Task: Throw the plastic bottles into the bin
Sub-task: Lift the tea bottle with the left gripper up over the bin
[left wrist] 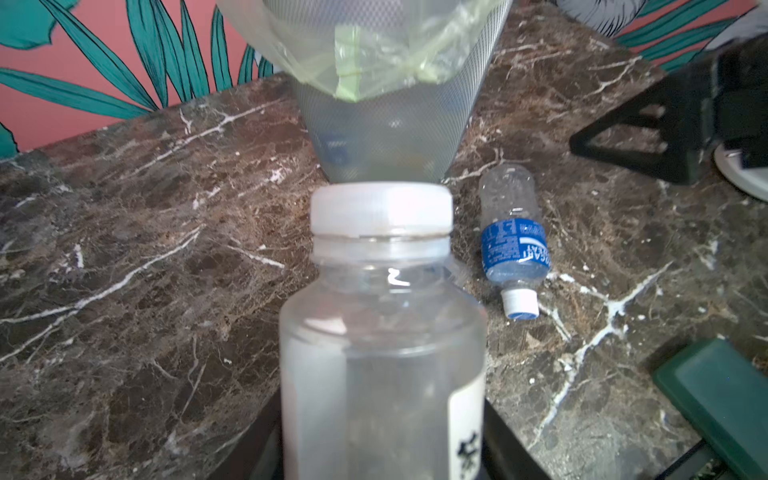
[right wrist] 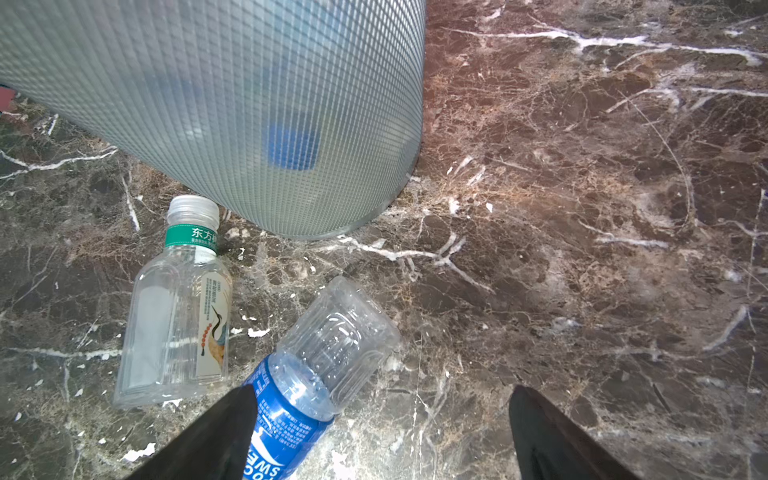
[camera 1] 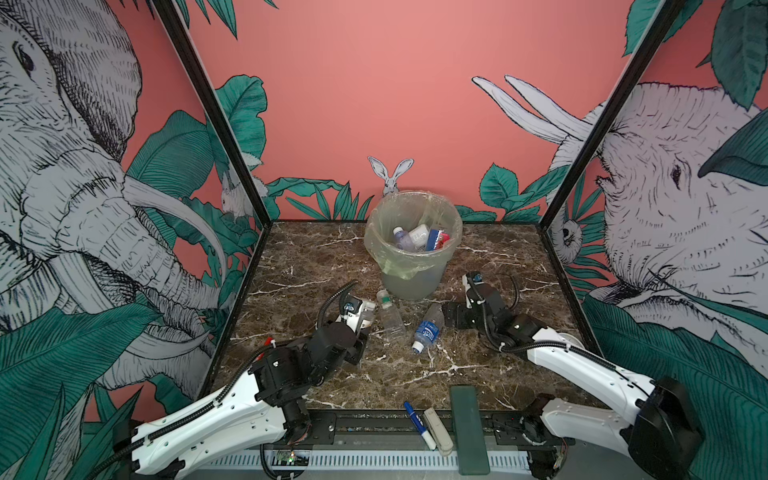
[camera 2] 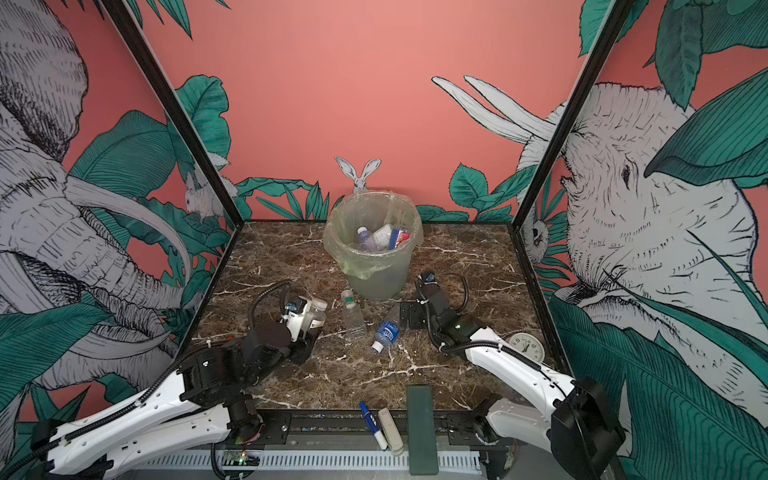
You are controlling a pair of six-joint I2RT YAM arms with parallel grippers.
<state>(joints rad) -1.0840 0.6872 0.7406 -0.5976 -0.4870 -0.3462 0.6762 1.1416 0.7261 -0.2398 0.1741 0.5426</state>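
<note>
Your dark marble table (camera 1: pixel 316 266) carries the bin (camera 1: pixel 411 282) upright near the middle of its far edge. Just in front of the bin's base, a green-banded bottle (camera 1: pixel 390 316) and a blue-labelled bottle (camera 1: pixel 427 330) lie side by side. A marker pen (camera 1: pixel 417 424) and a dark green bar (camera 1: pixel 471 428) overhang the near edge. A clock (camera 2: pixel 527 348) lies by the right edge.

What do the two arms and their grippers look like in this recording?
The left arm and right arm have white shell links, black joints and a black ribbed cable hose clipped alongside. The left gripper and right gripper have black fingers, tapered on the right one. Each wrist carries a white mount with a small blue mark.
</note>
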